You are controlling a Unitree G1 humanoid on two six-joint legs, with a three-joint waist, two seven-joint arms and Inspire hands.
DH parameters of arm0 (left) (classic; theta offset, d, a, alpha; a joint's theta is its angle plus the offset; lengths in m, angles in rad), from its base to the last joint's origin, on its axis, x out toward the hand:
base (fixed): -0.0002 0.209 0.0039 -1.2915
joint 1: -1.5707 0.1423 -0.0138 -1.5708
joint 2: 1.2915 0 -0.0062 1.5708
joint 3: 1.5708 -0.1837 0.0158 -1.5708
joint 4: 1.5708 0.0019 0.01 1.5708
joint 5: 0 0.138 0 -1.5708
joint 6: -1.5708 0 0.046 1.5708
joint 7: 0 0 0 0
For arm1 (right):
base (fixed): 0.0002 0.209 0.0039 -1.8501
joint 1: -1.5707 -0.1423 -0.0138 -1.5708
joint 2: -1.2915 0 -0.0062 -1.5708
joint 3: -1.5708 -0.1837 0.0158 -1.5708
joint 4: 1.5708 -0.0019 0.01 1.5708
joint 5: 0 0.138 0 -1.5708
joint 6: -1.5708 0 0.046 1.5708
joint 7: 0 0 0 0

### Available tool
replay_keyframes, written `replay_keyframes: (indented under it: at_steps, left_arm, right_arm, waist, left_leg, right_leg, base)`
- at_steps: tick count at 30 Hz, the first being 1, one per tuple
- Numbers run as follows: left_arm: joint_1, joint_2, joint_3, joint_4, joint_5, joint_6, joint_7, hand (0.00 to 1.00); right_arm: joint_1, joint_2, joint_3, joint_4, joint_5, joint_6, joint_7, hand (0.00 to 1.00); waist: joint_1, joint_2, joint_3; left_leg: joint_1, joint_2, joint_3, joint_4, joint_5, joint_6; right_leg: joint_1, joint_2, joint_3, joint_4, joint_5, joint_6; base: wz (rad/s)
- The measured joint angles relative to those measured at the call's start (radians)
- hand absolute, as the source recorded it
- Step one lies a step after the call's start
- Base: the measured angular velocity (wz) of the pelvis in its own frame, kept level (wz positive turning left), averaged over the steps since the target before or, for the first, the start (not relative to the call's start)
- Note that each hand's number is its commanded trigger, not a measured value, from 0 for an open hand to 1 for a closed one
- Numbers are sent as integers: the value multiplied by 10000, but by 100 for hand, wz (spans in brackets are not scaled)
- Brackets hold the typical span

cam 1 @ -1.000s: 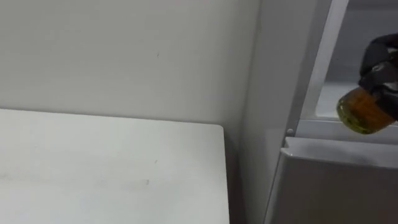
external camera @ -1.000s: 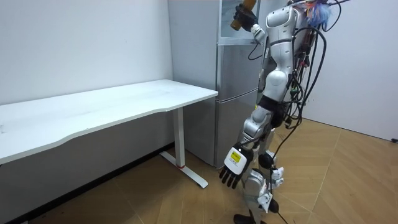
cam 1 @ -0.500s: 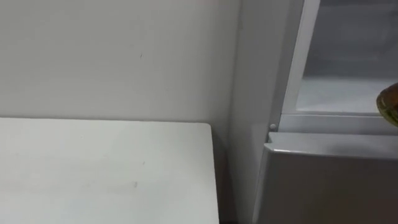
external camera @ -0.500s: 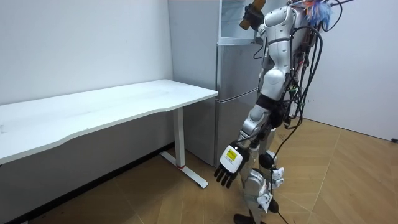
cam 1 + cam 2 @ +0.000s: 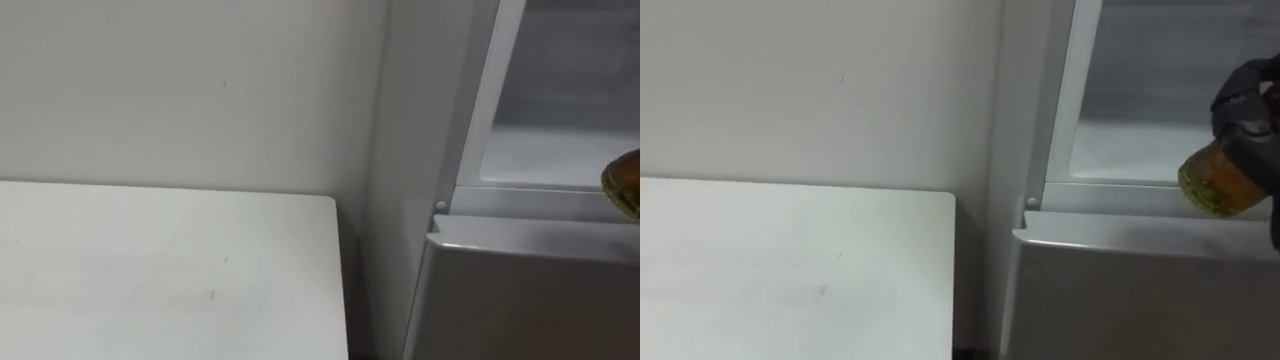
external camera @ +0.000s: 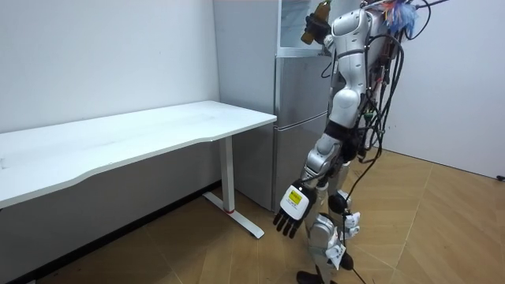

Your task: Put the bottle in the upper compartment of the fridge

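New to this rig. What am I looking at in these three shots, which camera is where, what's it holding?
A two-legged humanoid robot with two five-fingered hands. The room view is from a camera standing off in the room: the robot stands at a grey fridge beside a white table. The two eye views come from a stereo camera on its head, showing the table's corner and the fridge's open upper compartment. Its right hand is curled round an amber bottle, held at that compartment's front edge, not yet set down. Its left hand hangs open by its leg.
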Motion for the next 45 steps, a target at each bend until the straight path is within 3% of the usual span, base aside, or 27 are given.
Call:
replay_keyframes:
  at_steps: [9, 11, 13, 16, 23, 32, 42, 45]
  left_arm:
    - [28, 23, 382, 145, 7, 5, -449, 0]
    - [57, 62, 394, 142, -1, 87, -547, 0]
    - [72, 65, 380, 126, -3, 160, -545, 0]
    - [66, 65, 350, 119, -4, 221, -522, 0]
    - [80, 112, 383, 88, 56, 561, -401, 0]
    - [89, 137, 572, -283, 1, 787, -467, 0]
    - [118, 169, 568, -317, 9, 1037, -362, 0]
    - [162, 238, 568, -446, -21, 1184, -365, 0]
  right_arm:
    - [-1065, -261, 15, 1112, 0, 16, -73, 100]
    - [-1246, -697, 77, 1565, 141, 27, -65, 100]
    - [-1366, -851, 134, 1812, 132, 59, -69, 100]
    - [-1590, -853, 315, 2228, 146, 121, -45, 100]
    - [-2469, -862, 856, 3403, 65, 412, 43, 100]
    - [-3406, -1554, 903, 5242, 467, 451, 5, 100]
    - [-4116, -1700, 953, 6872, 1267, 400, -322, 100]
    - [-4151, -2164, 1369, 7362, 1244, 321, -174, 100]
  waist:
    - [120, -129, 57]
    - [191, -221, 40]
    - [333, -304, 70]
    - [373, -403, 34]
    - [415, -354, 9]
    - [660, -353, -10]
    - [766, -508, -22]
    - [968, -583, -38]
  left_leg:
    - [-85, -3, -54, -40, 0, 0]
    - [-88, -8, -87, -19, 1, 0]
    - [-78, -7, -70, -29, 2, -1]
    - [-82, -9, -72, -47, 1, -1]
    - [-198, -2, -43, 24, 0, 1]
    - [-190, -3, -140, 34, 1, 2]
    - [-145, -15, -393, 35, 2, 1]
    - [-145, -9, -431, 28, 4, -3]
  right_leg:
    - [-11, -18, -206, -5, 7, -12]
    - [-5, -29, -274, -12, 7, -12]
    - [-9, -27, -269, -11, 7, -12]
    - [-12, -30, -281, -18, 7, -12]
    - [-9, -66, -535, -21, 7, -11]
    - [22, -85, -696, -19, 7, -11]
    - [207, -91, -1024, -36, 7, -11]
    - [208, -95, -1117, -26, 7, -11]
  base:
    - [1]
    - [2]
    - [0]
    - [0]
    - [7]
    - [2]
    - [5]
    - [0]
